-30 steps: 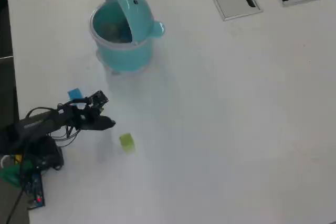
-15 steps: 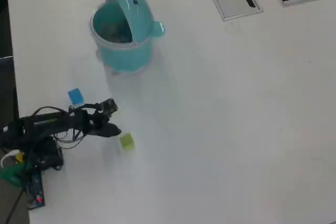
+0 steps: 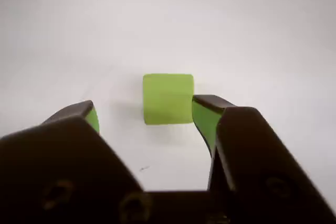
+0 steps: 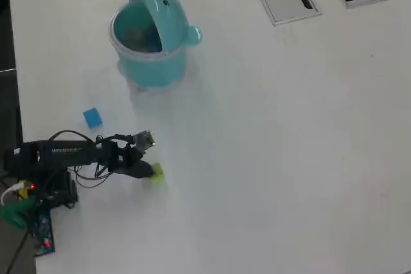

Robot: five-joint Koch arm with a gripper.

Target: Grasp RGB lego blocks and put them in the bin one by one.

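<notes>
The arm has slid to the right in the overhead view since a moment ago, and now its tip is right at the green block (image 4: 157, 172). Before, the block sat clear of the arm with bare table around it. Now the dark tip covers part of it.

In the wrist view, the gripper (image 3: 144, 113) is wide open. Its two black jaws stick up from the bottom edge, one on each side. The green block (image 3: 168, 98) sits on the white table (image 3: 252, 35) between the tips, a bit past them. It is very close to the right jaw, maybe touching it. There is a clear gap on the left side. The block lies flat on the table.

From above, the blue block (image 4: 92, 118) lies alone on the table, up and to the left of the arm's tip. The bin (image 4: 149, 63) stands near the top, well apart from both blocks, with its lid flipped up. The red block is not seen on the table.
</notes>
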